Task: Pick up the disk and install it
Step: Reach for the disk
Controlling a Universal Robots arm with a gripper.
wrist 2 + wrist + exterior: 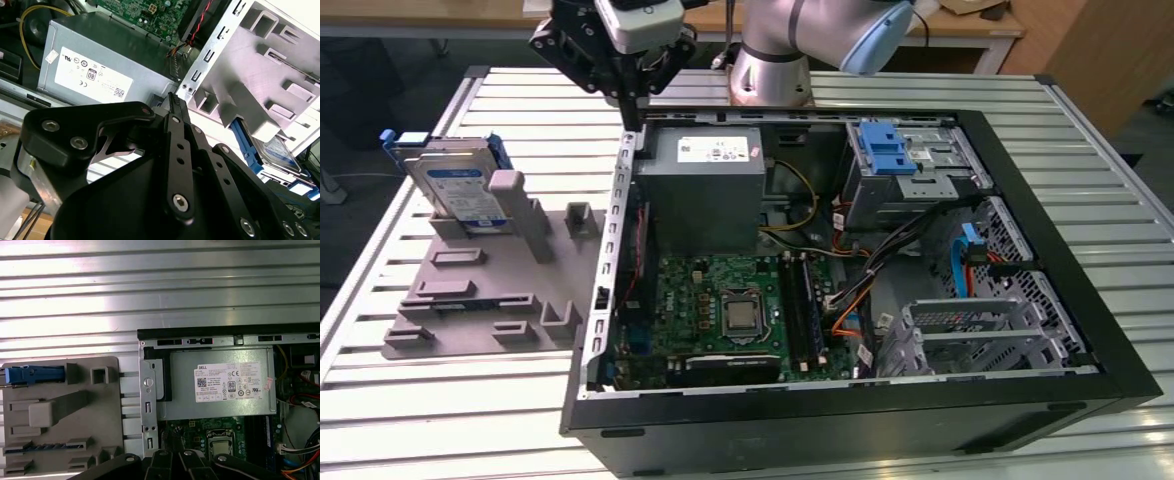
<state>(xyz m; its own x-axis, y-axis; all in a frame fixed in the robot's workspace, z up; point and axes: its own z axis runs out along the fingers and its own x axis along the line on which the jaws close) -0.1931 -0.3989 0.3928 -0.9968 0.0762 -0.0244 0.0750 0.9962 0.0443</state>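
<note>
The disk (464, 193) — silver, blue-framed — stands upright in a holder (480, 290).

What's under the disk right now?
The disk stands on edge in a slot of the grey fixture, outside the computer case. Its lower edge is hidden behind the fixture's post.

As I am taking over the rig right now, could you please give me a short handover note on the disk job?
Gripper: shut and empty, over the far corner of the open computer case, on the exterior view's left.
Disk: standing upright in the grey holder beside the case, apart from the gripper.
Done: nothing that shows.
Left: the disk is not yet picked up and not yet installed.
</note>
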